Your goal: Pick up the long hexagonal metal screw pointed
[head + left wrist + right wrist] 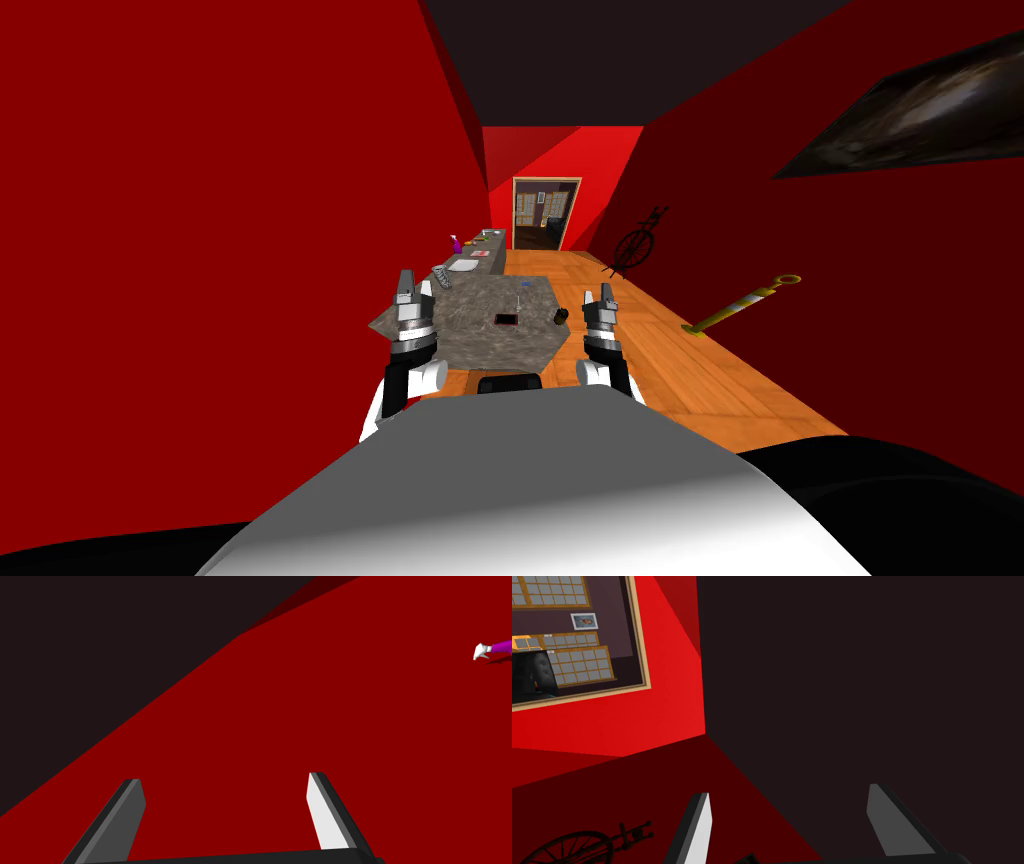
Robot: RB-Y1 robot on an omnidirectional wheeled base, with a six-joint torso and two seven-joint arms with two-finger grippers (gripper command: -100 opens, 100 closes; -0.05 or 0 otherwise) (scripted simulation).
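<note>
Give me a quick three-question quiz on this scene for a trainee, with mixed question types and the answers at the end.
1. True or false: the left gripper and the right gripper both stand open.
2. What colour is the spray bottle on the long counter beyond the grey table? A magenta, B green, C blue.
3. Fill in: the thin screw lies on the grey table, touched by ____ gripper.
Key: 1 true; 2 A; 3 neither.
</note>
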